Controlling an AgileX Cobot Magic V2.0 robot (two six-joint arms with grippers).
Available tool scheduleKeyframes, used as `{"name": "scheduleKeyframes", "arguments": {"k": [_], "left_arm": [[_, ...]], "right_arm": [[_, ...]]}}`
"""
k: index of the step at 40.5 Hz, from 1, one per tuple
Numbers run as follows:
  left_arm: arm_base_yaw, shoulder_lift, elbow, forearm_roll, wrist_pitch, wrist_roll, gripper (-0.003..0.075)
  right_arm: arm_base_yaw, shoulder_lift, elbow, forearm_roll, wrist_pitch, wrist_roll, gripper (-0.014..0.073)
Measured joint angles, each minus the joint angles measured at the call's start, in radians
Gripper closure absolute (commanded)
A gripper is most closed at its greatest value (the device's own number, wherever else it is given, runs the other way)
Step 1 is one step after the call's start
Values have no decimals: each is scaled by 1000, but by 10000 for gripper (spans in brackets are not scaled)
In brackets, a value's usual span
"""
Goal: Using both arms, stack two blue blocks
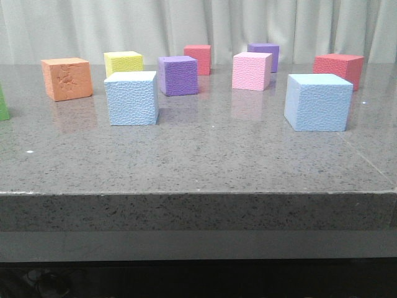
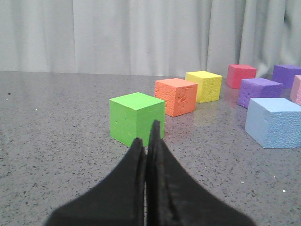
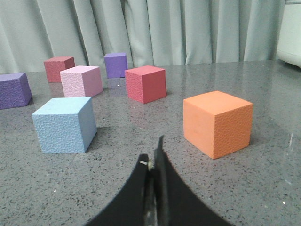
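Two light blue blocks stand apart on the grey table. One blue block (image 1: pixel 131 97) is left of centre and also shows in the left wrist view (image 2: pixel 274 122). The other blue block (image 1: pixel 318 102) is on the right and shows in the right wrist view (image 3: pixel 64 125). Neither gripper shows in the front view. My left gripper (image 2: pixel 147 136) is shut and empty, low over the table just short of a green cube (image 2: pixel 136 117). My right gripper (image 3: pixel 153 155) is shut and empty, between the right blue block and an orange cube (image 3: pixel 217 122).
Behind the blue blocks stand an orange cube (image 1: pixel 66 78), a yellow cube (image 1: pixel 123 63), two purple cubes (image 1: pixel 178 75) (image 1: pixel 263 56), a pink cube (image 1: pixel 252 71) and two red cubes (image 1: pixel 197 59) (image 1: pixel 338 67). The table's front edge (image 1: pixel 198 194) is near. A curtain hangs behind.
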Motion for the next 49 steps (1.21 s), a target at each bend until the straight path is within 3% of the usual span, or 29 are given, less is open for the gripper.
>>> {"name": "scheduleKeyframes", "arguments": {"k": [36, 42, 49], "left_arm": [[0, 0, 0, -10, -20, 0, 738], [0, 0, -76, -15, 73, 0, 738], [0, 18, -292, -16, 227, 0, 738]], "right_arm": [[0, 0, -3, 0, 6, 0, 663], [0, 0, -100, 0, 66, 0, 663], [0, 16, -291, -4, 180, 0, 663]]}}
